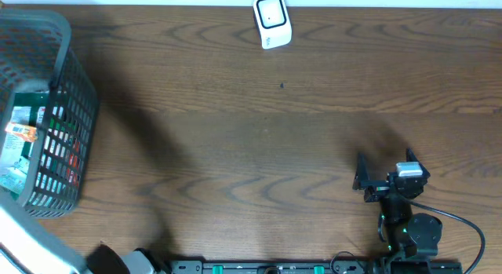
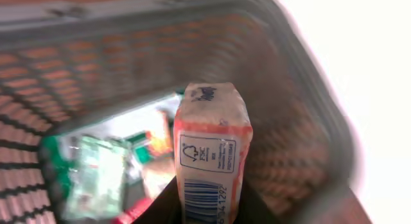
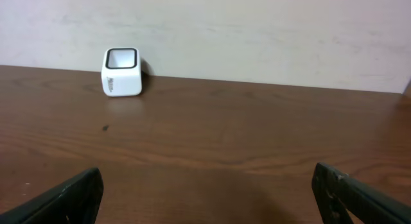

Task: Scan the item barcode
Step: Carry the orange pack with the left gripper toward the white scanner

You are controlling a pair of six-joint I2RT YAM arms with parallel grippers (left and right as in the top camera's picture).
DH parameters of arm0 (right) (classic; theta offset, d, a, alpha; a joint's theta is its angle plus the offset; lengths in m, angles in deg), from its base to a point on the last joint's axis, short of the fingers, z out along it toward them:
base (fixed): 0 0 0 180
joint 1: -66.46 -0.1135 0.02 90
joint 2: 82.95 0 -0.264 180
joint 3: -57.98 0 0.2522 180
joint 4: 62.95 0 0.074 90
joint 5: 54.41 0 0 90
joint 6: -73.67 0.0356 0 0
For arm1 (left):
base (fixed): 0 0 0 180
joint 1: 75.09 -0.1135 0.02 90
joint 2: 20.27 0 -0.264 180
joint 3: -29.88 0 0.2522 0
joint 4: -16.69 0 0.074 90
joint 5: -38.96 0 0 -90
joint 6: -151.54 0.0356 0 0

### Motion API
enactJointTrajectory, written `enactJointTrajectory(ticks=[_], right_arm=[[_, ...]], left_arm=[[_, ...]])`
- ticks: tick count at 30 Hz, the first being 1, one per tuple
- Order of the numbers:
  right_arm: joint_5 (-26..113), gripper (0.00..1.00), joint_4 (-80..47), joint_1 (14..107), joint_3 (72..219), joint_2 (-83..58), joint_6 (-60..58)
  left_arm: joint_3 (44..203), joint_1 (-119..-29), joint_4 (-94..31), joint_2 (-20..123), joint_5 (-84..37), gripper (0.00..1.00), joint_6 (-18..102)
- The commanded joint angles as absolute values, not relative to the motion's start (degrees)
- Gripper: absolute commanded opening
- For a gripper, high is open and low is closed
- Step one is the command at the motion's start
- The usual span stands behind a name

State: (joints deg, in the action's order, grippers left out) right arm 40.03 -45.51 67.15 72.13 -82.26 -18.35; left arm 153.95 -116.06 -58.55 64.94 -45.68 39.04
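Left pincer (image 2: 210, 210) clamped on the orange-and-white packet (image 2: 212, 140), barcode (image 2: 204, 199) facing us, over the grey basket (image 2: 308, 121), right pincer (image 3: 207, 195) gaping wide above the counter (image 3: 212, 140), we spot the white scanner (image 3: 122, 71) well apart

Dark brown wood-grain table (image 1: 235, 148) — soft sheen along the grain. Pale off-white wall (image 3: 257, 31) meeting far edge, faintly mottled. Even indoor light — diffuse shadow at left.

My left gripper (image 2: 209, 210) pinches an orange-and-white carton (image 2: 212, 147) between dark fingers (image 2: 166, 208), holding it upright above the grey mesh basket (image 2: 302, 140). Its barcode (image 2: 202, 199) and FSC mark face my camera. A green-and-white packet (image 2: 96, 179), blurred, lies below at the left.
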Motion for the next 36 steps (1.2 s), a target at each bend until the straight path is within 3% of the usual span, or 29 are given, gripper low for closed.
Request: enactJointTrajectory(ticks=[1, 9, 17, 25, 36], right_arm=[[39.9, 0.99, -45.3, 67.3, 72.1, -82.6, -17.7], [39.9, 0.99, -45.3, 67.3, 72.1, -82.6, -17.7], [39.9, 0.99, -45.3, 67.3, 72.1, -82.6, -17.7], [39.9, 0.99, -45.3, 67.3, 72.1, -82.6, -17.7], [39.9, 0.99, -45.3, 67.3, 72.1, -82.6, -17.7]], left_arm=[[154.1, -107.1, -61.1, 60.8, -42.0, 0.22, 39.1], [153.1, -80.0, -69.3, 59.9, -42.9, 0.22, 40.5], [149.2, -57.1, -69.8, 70.8, -45.0, 0.22, 38.2], [149.2, -45.8, -64.2, 86.8, -46.8, 0.22, 35.9], [149.2, -39.0, -55.7, 102.9, -46.8, 0.22, 34.6]])
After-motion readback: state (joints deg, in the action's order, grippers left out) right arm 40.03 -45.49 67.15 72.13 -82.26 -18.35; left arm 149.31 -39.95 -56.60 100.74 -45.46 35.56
